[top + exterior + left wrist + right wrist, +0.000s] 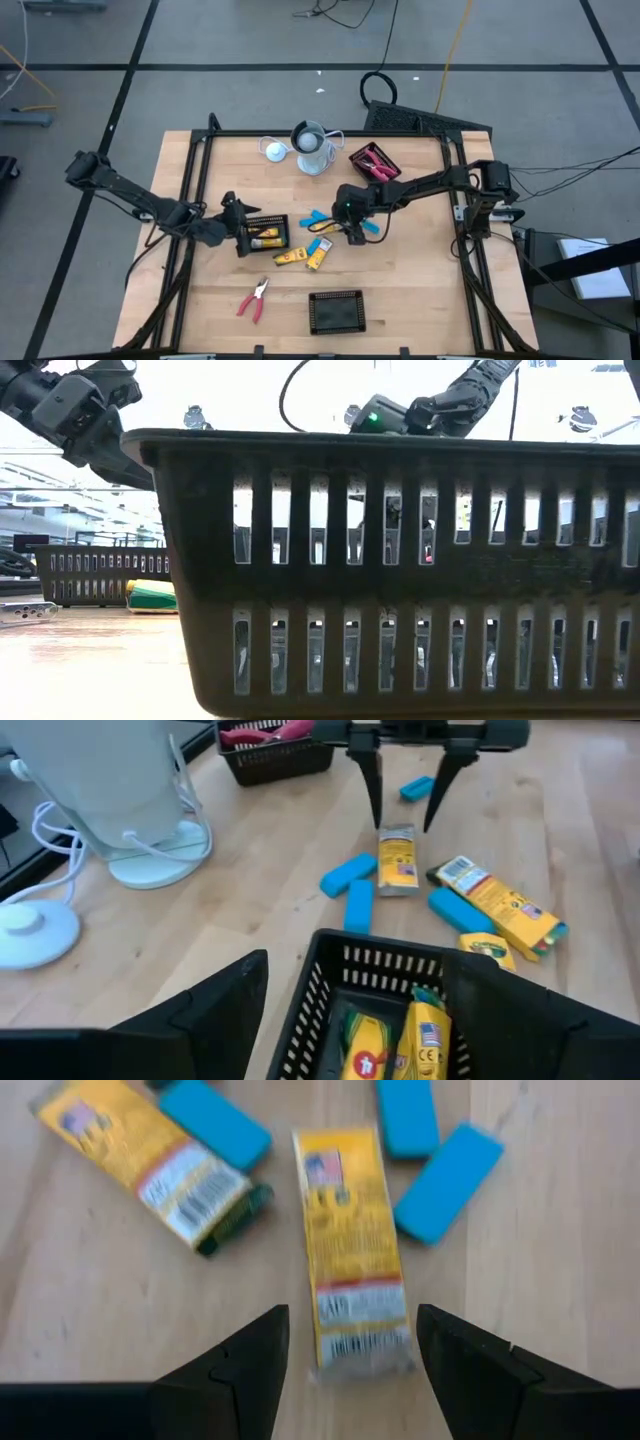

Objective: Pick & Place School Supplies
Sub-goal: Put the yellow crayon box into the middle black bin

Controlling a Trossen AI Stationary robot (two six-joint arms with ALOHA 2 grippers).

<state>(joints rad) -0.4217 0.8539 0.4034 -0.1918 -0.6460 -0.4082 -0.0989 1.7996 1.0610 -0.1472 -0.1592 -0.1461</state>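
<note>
My right tool (345, 1345), open, hovers over a yellow pack (350, 1250); the left tool (355, 1020), open, at a part-filled tray (266, 232); several supplies remain loose.

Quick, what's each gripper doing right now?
Left gripper: open, empty, at the black tray holding yellow packs.
Right gripper: open, straddling a yellow pack, not gripping.

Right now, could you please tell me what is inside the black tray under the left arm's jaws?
The tray holds at least two yellow packs lying side by side. Their lower ends run out of view, so anything beneath them cannot be seen.
</note>
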